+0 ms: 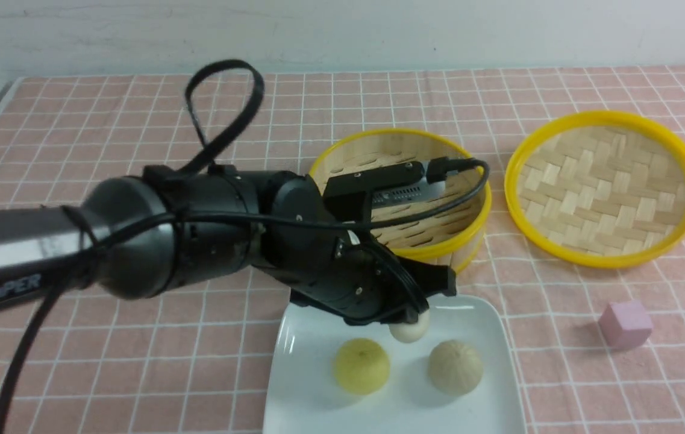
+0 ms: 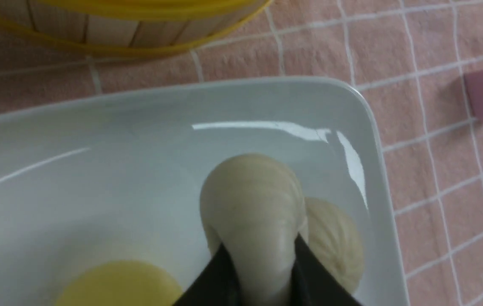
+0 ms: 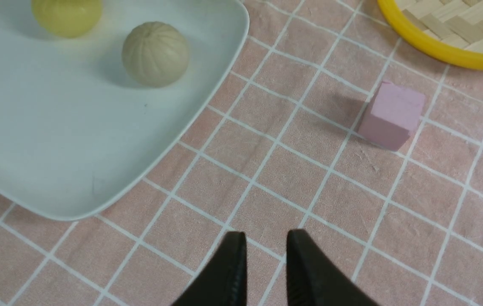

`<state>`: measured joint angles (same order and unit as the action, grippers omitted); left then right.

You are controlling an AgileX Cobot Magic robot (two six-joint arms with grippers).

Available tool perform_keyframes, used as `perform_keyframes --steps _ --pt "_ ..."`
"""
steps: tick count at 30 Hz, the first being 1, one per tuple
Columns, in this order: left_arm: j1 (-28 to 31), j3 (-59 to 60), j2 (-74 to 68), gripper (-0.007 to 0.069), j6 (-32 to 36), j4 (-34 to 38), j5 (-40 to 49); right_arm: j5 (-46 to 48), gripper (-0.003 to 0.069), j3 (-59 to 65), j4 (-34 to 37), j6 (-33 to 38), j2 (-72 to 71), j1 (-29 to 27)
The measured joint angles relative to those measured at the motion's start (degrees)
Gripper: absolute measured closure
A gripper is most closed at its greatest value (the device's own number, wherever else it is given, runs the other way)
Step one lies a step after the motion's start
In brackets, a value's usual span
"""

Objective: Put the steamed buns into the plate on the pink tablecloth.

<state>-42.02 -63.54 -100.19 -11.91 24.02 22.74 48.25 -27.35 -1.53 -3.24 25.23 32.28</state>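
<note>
On the pink tablecloth [image 1: 107, 132] at the front lies the white plate [image 1: 300, 337]. A pale yellow steamed bun [image 1: 361, 365] and a beige one [image 1: 455, 366] rest in it. My left gripper [image 1: 414, 322] reaches over the plate's far edge, shut on a third, off-white steamed bun [image 1: 409, 330] just above the plate. In the left wrist view this bun [image 2: 252, 199] is pinched between the black fingers [image 2: 309, 272]. My right gripper [image 3: 266, 238] hovers over bare cloth beside the plate [image 3: 54, 140], open by a narrow gap with nothing in it. It is out of the front view.
A yellow-rimmed bamboo steamer basket [image 1: 438, 250] stands right behind the plate, partly hidden by my left arm. Its woven lid [image 1: 604, 187] lies to the right. A small pink cube [image 1: 625, 324] sits on the cloth right of the plate.
</note>
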Motion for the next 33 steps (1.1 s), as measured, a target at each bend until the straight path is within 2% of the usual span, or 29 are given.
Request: perform_keyframes --steps 6,12,20,30,33 --pt "0.00 0.00 -2.04 0.0422 0.05 0.05 -2.21 -0.17 0.0489 0.00 0.00 0.00 0.00 0.00" --pt "-0.40 -0.06 -2.68 0.0300 0.05 0.45 -2.35 -0.17 0.0482 0.00 0.00 0.00 0.00 0.00" --pt "-0.51 -0.06 -5.06 0.0196 0.05 0.37 -2.35 -0.17 0.0473 0.00 0.00 0.00 0.00 0.00" --pt "-0.51 -1.98 0.78 0.0050 0.05 -8.04 1.19 0.65 0.0461 0.00 0.00 0.00 0.00 0.00" --pt "-0.51 -3.65 1.75 0.0045 0.05 -9.69 4.14 0.65 0.0461 0.00 0.00 0.00 0.00 0.00"
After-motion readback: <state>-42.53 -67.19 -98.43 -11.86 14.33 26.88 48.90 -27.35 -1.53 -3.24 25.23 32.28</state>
